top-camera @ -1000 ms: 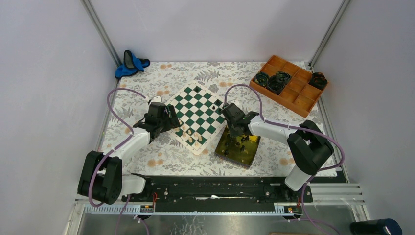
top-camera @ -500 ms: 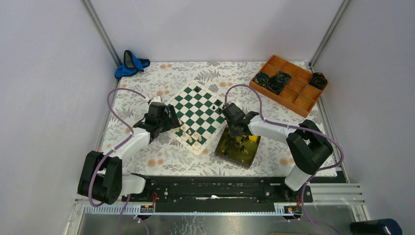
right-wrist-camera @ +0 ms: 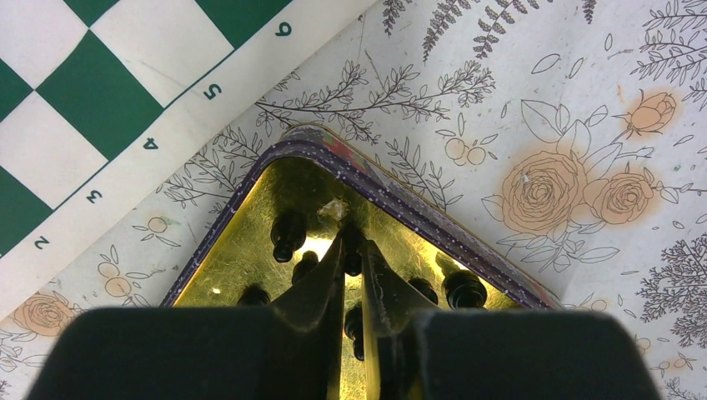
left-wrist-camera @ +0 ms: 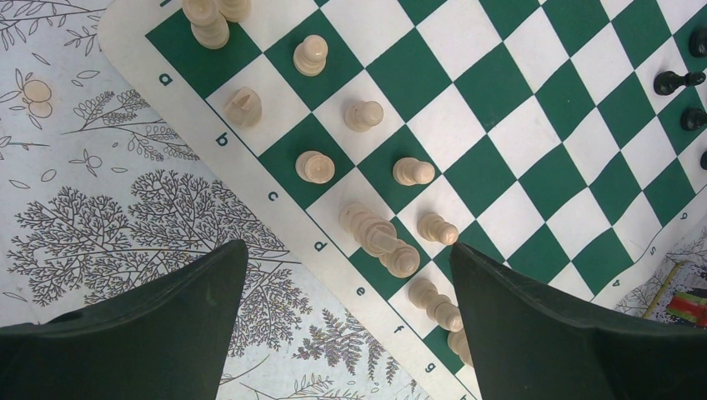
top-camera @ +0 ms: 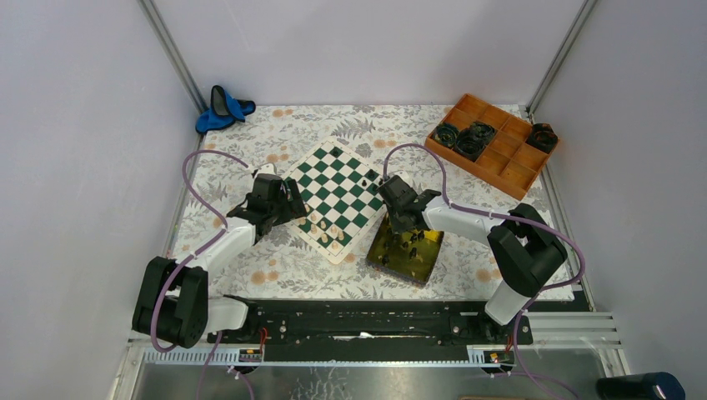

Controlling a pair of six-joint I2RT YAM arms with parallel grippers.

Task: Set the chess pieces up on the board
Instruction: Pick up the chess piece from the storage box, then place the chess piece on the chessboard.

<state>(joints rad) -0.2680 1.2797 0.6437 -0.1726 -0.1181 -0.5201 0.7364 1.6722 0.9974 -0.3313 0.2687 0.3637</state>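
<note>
The green and white board (top-camera: 338,188) lies tilted at the table's middle. Several cream chess pieces (left-wrist-camera: 315,167) stand along its near-left rows, and a few black pieces (left-wrist-camera: 675,82) stand at its far side. My left gripper (left-wrist-camera: 346,247) is open and empty, hovering over the board's near-left border by the cream pieces; it also shows in the top view (top-camera: 292,200). My right gripper (right-wrist-camera: 352,237) reaches into the gold tin tray (right-wrist-camera: 417,208) and is shut on a black chess piece (right-wrist-camera: 353,263). Several more black pieces (right-wrist-camera: 463,289) lie in the tray.
The gold tray (top-camera: 427,260) sits right of the board's near corner. An orange compartment tray (top-camera: 503,160) with black coiled items (top-camera: 468,138) stands at the back right. A blue object (top-camera: 221,108) lies at the back left. A floral cloth covers the table.
</note>
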